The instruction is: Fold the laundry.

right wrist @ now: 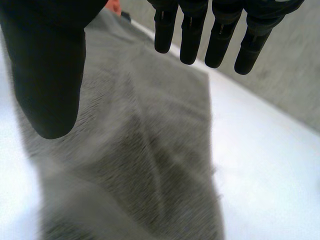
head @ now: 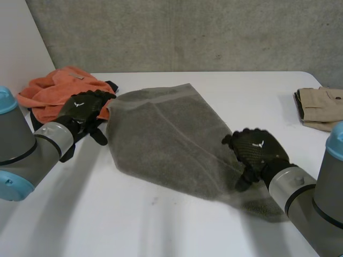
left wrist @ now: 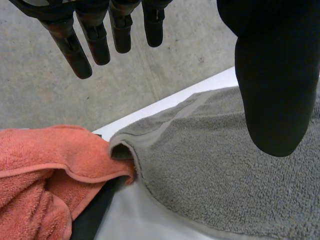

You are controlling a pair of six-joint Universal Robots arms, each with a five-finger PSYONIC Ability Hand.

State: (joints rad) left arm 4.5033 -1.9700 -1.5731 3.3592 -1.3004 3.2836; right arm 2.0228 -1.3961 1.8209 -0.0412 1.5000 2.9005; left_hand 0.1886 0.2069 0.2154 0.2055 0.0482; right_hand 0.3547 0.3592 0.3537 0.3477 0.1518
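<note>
The grey towel [head: 171, 139] is lying rumpled and askew at the centre of the tabletop [head: 161, 230], not yet folded. Nothing is being grasped. The left hand [head: 86, 108] is being poised at the towel's 9 o'clock corner, its fingers [left wrist: 75, 50] straight and spread from the thumb. The right hand [head: 257, 149] is being poised over the towel's 4 o'clock end, its fingers [right wrist: 192, 35] likewise released.

The likeliest trouble is being set up at that 9 o'clock corner, where the grey hem is touching the edge of the orange towel [head: 51, 91]. A careless pinch there is judged likely to gather both cloths, so the orange one would be dragged along. A long ridge is also running through the grey towel. If the towel is being folded before it is flattened, that crease would probably be trapped, and uneven pulling by the 2 hands would skew the fold.

The tabletop is white and smooth, so cloth is expected to slide easily. A folded beige garment [head: 321, 107] is lying at 3 o'clock, well apart. A bare grey wall [head: 187, 32] is standing at 12 o'clock.
</note>
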